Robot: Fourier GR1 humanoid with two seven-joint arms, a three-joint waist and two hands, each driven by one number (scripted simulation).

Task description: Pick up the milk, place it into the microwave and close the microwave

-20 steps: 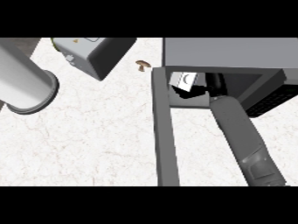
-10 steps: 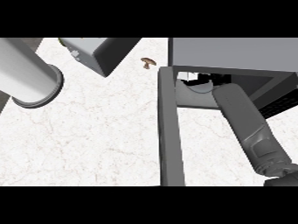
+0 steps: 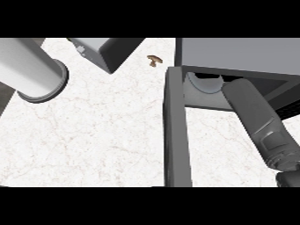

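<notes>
A: While the right arm (image 3: 259, 118) reached deep into the microwave (image 3: 243, 55), where was the milk?
B: Hidden inside, probably; its hand too, so I couldn't tell its fingers.
A: The door (image 3: 177, 132)?
B: Swung wide for entry.

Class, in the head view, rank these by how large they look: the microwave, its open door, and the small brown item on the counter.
1. Microwave
2. Door
3. Brown item, by far the smallest.
</notes>
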